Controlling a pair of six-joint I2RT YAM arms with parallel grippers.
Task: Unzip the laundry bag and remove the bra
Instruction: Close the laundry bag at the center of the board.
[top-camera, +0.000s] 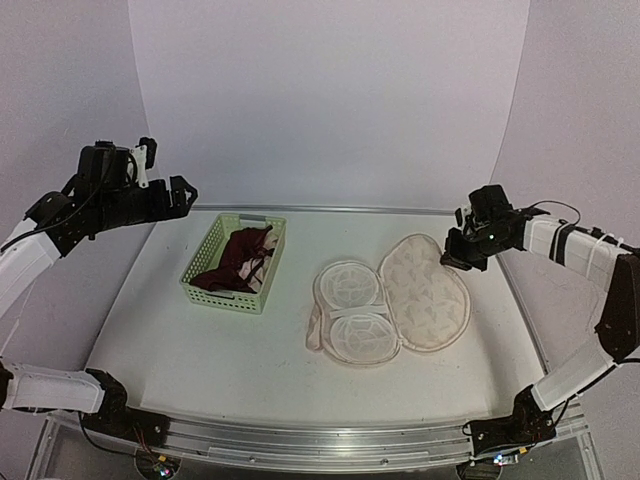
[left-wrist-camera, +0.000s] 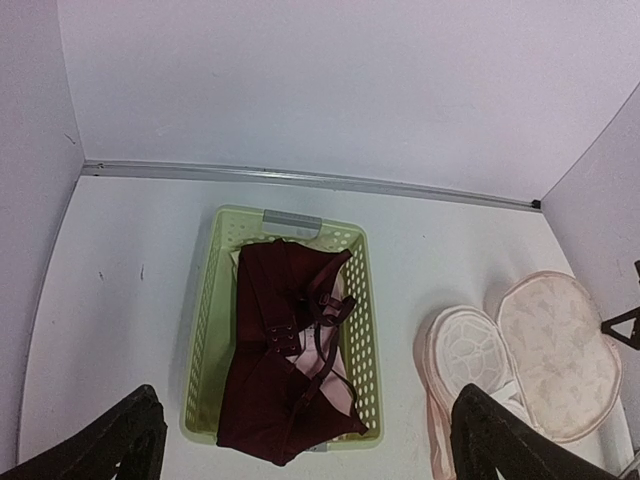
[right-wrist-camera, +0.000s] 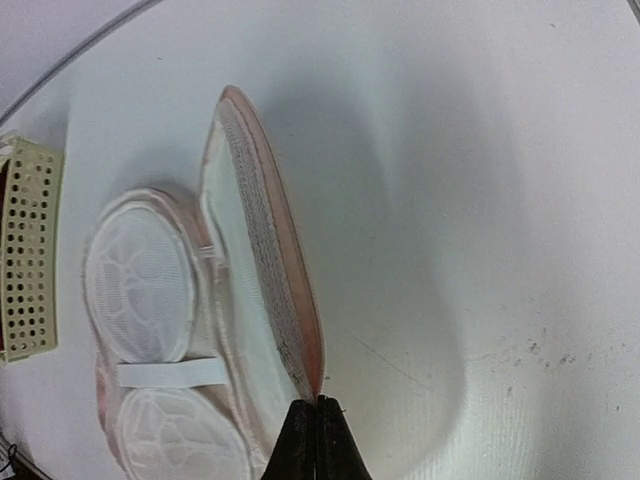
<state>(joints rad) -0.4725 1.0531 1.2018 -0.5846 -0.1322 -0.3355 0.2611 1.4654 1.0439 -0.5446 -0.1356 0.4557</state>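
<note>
The laundry bag (top-camera: 425, 295) lies unzipped and spread open right of centre, its printed cream-peach half to the right and its white mesh-cupped inner half (top-camera: 352, 310) to the left. My right gripper (top-camera: 455, 255) is shut on the far right rim of the printed half, which I see edge-on in the right wrist view (right-wrist-camera: 270, 250) running up from the closed fingertips (right-wrist-camera: 318, 405). The dark maroon bra (top-camera: 238, 260) lies bunched in the green basket (top-camera: 232, 300). My left gripper (left-wrist-camera: 306, 395) is open and empty, held high above the basket and bra (left-wrist-camera: 280, 360).
The light-green lattice basket (left-wrist-camera: 205, 330) stands left of centre, its corner also in the right wrist view (right-wrist-camera: 25, 250). A metal rail (left-wrist-camera: 300, 178) runs along the table's far edge below the white backdrop. The bag also shows in the left wrist view (left-wrist-camera: 555, 345).
</note>
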